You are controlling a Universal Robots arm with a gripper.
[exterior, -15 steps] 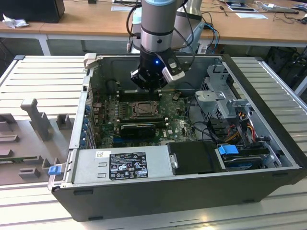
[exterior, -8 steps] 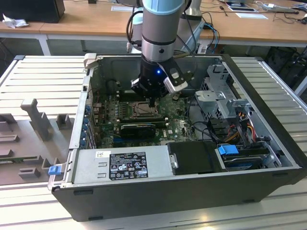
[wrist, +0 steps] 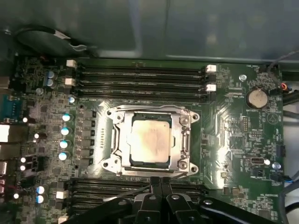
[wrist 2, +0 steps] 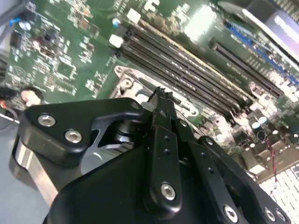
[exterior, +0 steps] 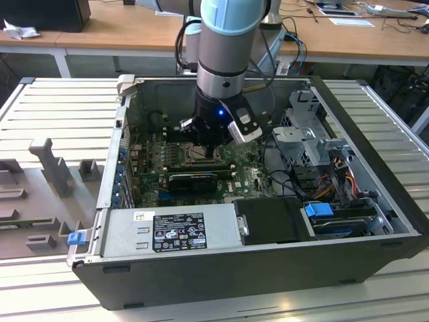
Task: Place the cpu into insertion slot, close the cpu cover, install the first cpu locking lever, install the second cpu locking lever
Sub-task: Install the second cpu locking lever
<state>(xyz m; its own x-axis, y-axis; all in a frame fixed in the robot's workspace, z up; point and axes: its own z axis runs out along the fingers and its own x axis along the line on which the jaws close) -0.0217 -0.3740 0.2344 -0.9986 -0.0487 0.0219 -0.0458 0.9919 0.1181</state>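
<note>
First wrist view: the cpu (wrist: 149, 141) sits in the insertion slot (wrist: 183, 143), the cpu cover (wrist: 148, 112) lies down around it; placement looks done, levers are judged to be in hand. The hand (wrist: 160, 183), fingers pressed together, hovers just beside the slot. Lever positions are hard to make out.

Second wrist view: the hand (wrist 2: 161, 97) masks most of the slot.

Exterior view: the arm hides part of the slot.

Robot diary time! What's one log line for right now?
cpu: in slot | cover: closed over it | gripper: shut, empty, by the cover's edge

Light from above makes glare on the green circuit board (wrist 2: 196, 25); the near pincer (wrist 2: 161, 100) looks blurred.
</note>
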